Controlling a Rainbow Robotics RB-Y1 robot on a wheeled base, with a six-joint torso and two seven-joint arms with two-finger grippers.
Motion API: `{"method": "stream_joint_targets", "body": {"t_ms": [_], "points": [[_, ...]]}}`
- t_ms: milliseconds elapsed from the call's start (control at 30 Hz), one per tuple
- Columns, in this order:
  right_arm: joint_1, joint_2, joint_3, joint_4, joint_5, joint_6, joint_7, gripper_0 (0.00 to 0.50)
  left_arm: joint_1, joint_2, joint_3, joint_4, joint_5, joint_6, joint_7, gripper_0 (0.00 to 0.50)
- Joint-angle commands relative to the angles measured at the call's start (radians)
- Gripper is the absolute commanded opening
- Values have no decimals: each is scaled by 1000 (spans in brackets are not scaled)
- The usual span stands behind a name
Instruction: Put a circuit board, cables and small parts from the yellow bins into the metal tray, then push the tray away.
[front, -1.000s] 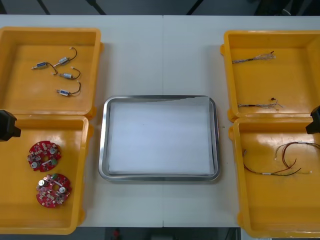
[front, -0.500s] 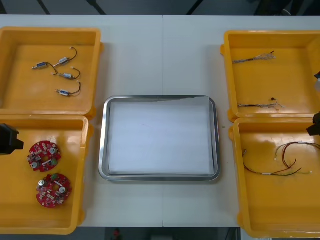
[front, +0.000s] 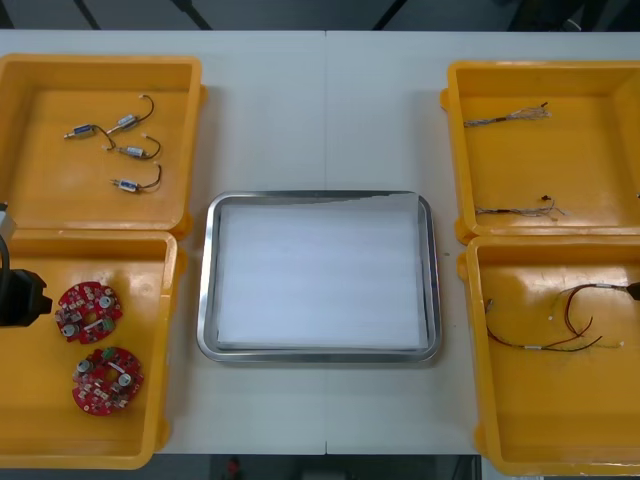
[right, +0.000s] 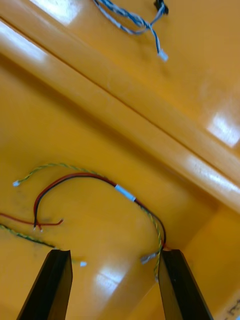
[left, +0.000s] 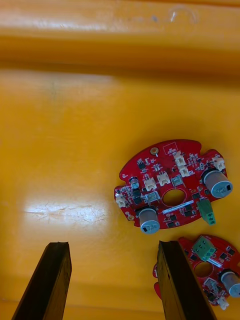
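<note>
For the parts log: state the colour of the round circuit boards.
The circuit boards are red; the left wrist view shows it best.

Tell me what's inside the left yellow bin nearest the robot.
The bin holds two round red circuit boards: the farther board and the nearer board. The left pincer hangs open above the floor beside them. It hides some floor at the outer edge.

Glossy plastic yellow bins (front: 180, 150) flank a shiny metal tray (front: 207, 290), white inside.
</note>
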Motion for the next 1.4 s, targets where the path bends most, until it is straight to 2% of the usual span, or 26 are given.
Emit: {"method": "stream_joint_targets", "body": {"t_ms": [33,267,567,667,800,1133,1400], "points": [[81,-42,-30,-7,-28,-120,150,500,13,-47,-13,5,-21,-16,-84,500],[104,-42,-25,-7,-57,-193,334,500,13,-87,-11,9,-38,-16,-80,500],[101,-75,-7,-7,-63,-209,481,500,13,-130,-13,39,-56,-16,-81,500],[95,-108,27,-7,-65,-221,493,500,13,-140,-23,42,-73,-19,-80,500],[70,-151,94,5,-65,-270,493,500,13,-140,-68,47,-131,-56,-70,500],[-15,-184,251,77,-46,-362,547,500,15,-153,-89,64,-142,-78,-55,500],[-88,-187,341,152,-40,-374,573,500,13,-167,-91,70,-148,-78,-44,500]]}}
